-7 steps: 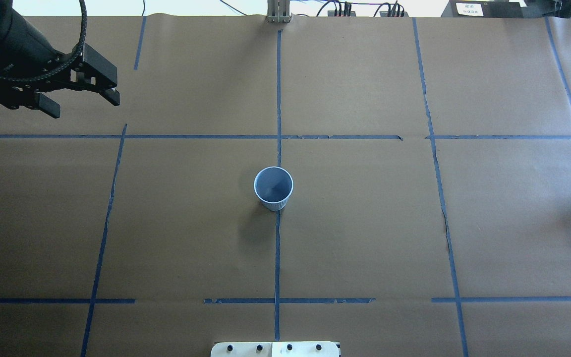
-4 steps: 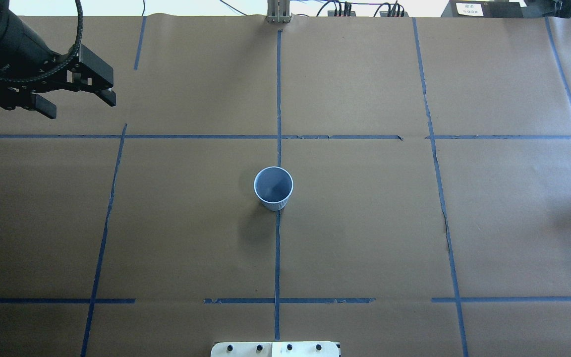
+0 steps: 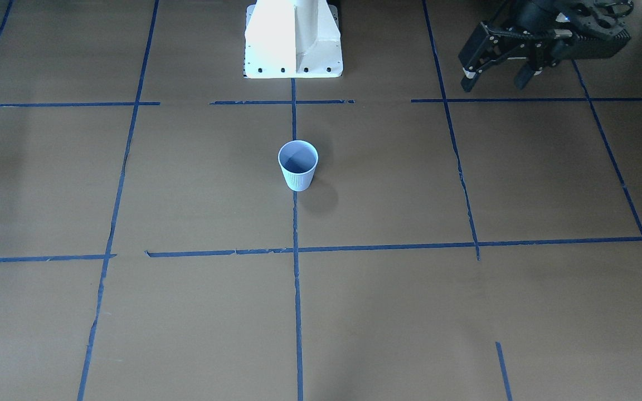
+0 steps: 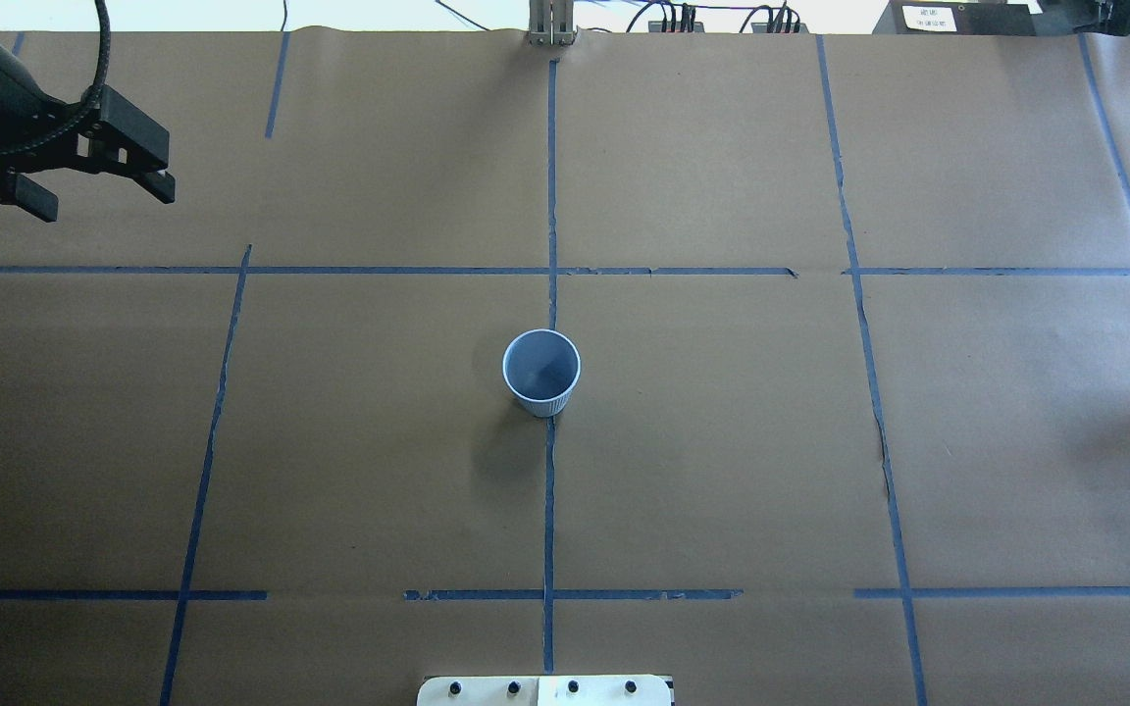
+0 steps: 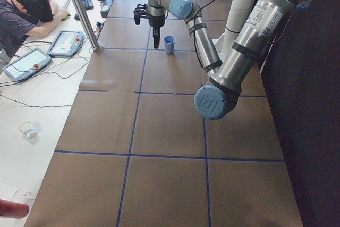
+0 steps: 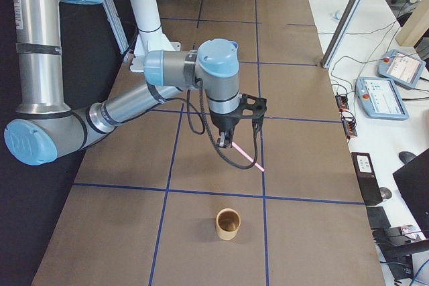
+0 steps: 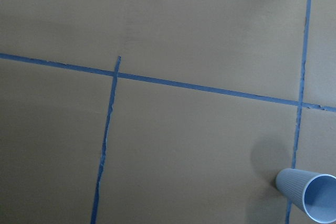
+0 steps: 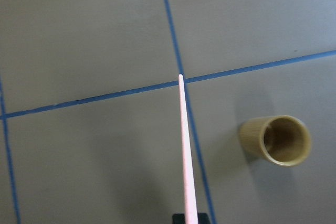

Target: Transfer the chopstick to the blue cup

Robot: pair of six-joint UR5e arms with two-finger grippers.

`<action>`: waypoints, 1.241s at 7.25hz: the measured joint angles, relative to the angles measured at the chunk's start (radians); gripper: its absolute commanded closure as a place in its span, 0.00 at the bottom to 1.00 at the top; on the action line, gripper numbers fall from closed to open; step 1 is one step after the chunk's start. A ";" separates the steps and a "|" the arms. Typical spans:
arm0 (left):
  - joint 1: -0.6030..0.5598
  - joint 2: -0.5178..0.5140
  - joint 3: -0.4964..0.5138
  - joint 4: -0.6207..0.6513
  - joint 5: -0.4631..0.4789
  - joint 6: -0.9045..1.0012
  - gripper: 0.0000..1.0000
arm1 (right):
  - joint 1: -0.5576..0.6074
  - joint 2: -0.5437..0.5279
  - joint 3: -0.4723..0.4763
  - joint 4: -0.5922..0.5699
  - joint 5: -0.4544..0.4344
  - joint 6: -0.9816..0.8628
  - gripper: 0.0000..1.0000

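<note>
The blue cup [image 4: 540, 378] stands upright and empty at the table's middle; it also shows in the front view [image 3: 297, 167], the left side view [image 5: 169, 44] and the left wrist view [image 7: 310, 195]. My right gripper [image 6: 228, 142] is shut on the pale pink chopstick [image 6: 247, 155] and holds it tilted above the table, outside the overhead view. In the right wrist view the chopstick [image 8: 185, 150] points away from the gripper [image 8: 191, 220]. My left gripper [image 4: 102, 198] is open and empty, far to the left of the cup; it also shows in the front view [image 3: 495, 84].
A tan wooden cup [image 6: 228, 224] stands upright and empty near the chopstick's tip, also in the right wrist view [image 8: 275, 140]. The robot's white base [image 3: 293, 39] is at the table's near edge. Blue tape lines cross the brown paper.
My left gripper has moved left and slightly toward the table's far edge, staying open. The blue cup has not moved.
</note>
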 measured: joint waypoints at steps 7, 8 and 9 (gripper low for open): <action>-0.194 0.100 0.142 0.020 -0.046 0.429 0.00 | -0.648 0.707 -0.113 -0.168 0.057 0.836 0.97; -0.228 0.113 0.166 0.019 -0.064 0.499 0.00 | -0.723 0.771 -0.125 -0.165 0.047 0.928 0.97; -0.262 0.126 0.191 0.019 -0.075 0.564 0.00 | -0.803 0.812 -0.133 -0.147 0.016 1.010 0.97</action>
